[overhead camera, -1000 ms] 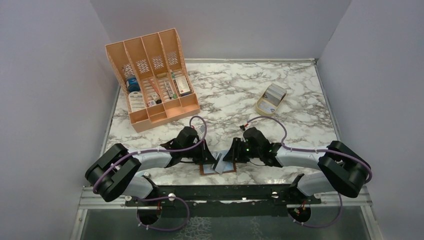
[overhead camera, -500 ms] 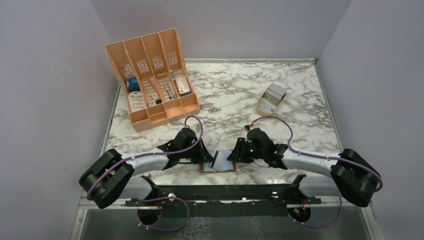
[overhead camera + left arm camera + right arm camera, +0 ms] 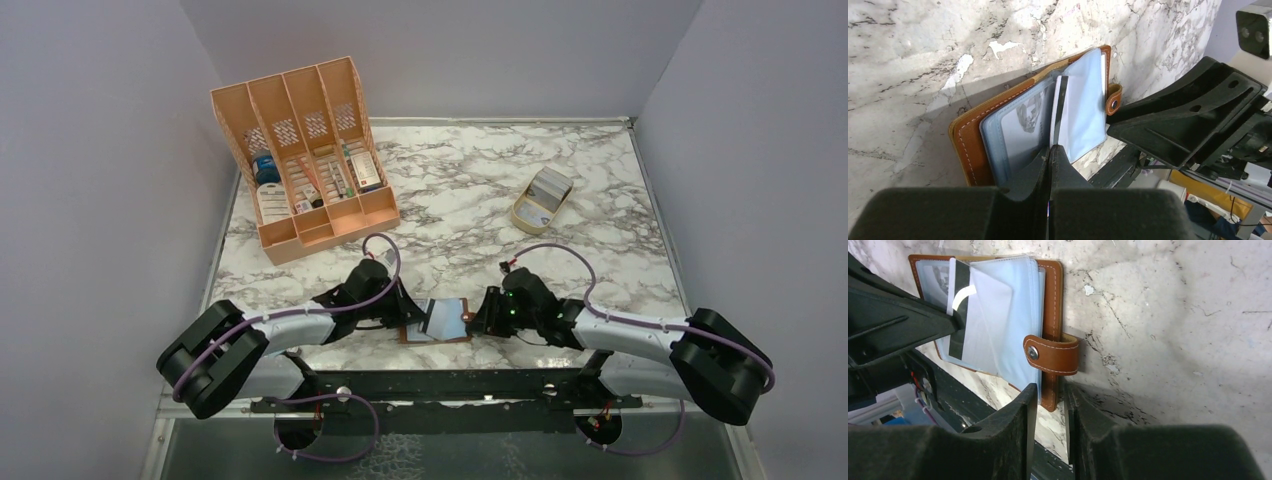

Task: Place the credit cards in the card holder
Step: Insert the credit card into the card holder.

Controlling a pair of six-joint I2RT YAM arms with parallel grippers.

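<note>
Top: card holder (image 3: 447, 322) lies open at the table's (image 3: 470, 200) near edge, between both arms. Left wrist: left gripper (image 3: 1049, 150) pinched tight on a credit card (image 3: 1057, 107) standing edge-on among the sleeves. Right wrist: right gripper (image 3: 1049, 392) narrowly parted astride the cover's edge below the snap tab (image 3: 1053, 355); contact unclear.

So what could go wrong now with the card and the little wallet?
1. The left gripper seems to pinch the credit card, which stands on edge among the clear sleeves. It could slip between two sleeves instead of into a pocket.
2. The right gripper only straddles the edge of the card holder. If that hold is loose, the holder might slide on the marble table when the card is pushed.
</note>
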